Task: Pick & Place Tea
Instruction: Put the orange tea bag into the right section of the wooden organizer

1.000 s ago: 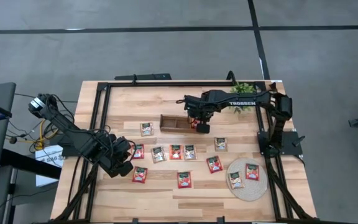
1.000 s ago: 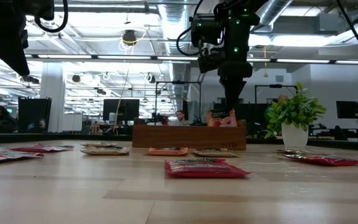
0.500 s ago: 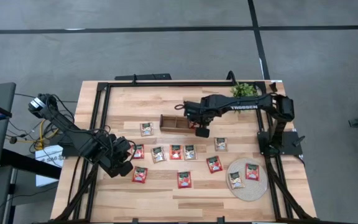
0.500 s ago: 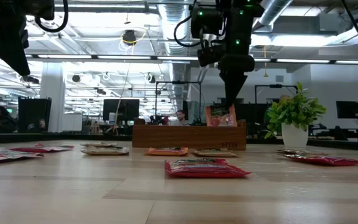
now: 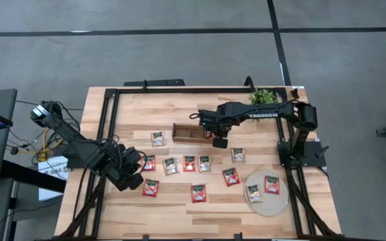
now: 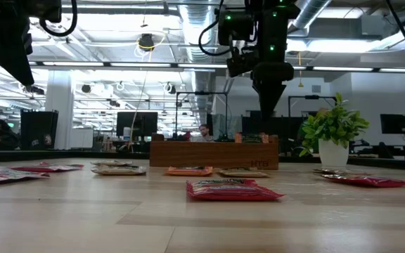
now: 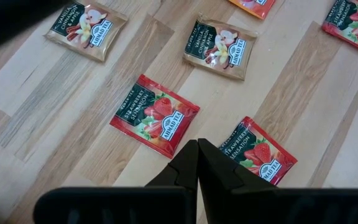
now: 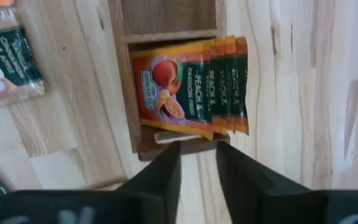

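**Sachet let go into the box; right jaws now spread above it**

The right gripper (image 8: 197,163) hangs over the end compartment of the wooden box (image 5: 187,131), its jaws apart with nothing between them, where a moment ago they pinched an orange sachet held upright above the rim. That sachet now leans with the orange sachets (image 8: 191,86) stacked in the compartment, only their top edges showing over the wall in the low view. One more tea looks placed, so the next pick can begin. About a dozen loose sachets (image 5: 199,193) lie flat on the worktop (image 5: 179,214), two of them on the round mat (image 5: 263,201). The left gripper (image 7: 197,152) waits low near the red sachets (image 7: 154,116), jaws pressed together and empty.
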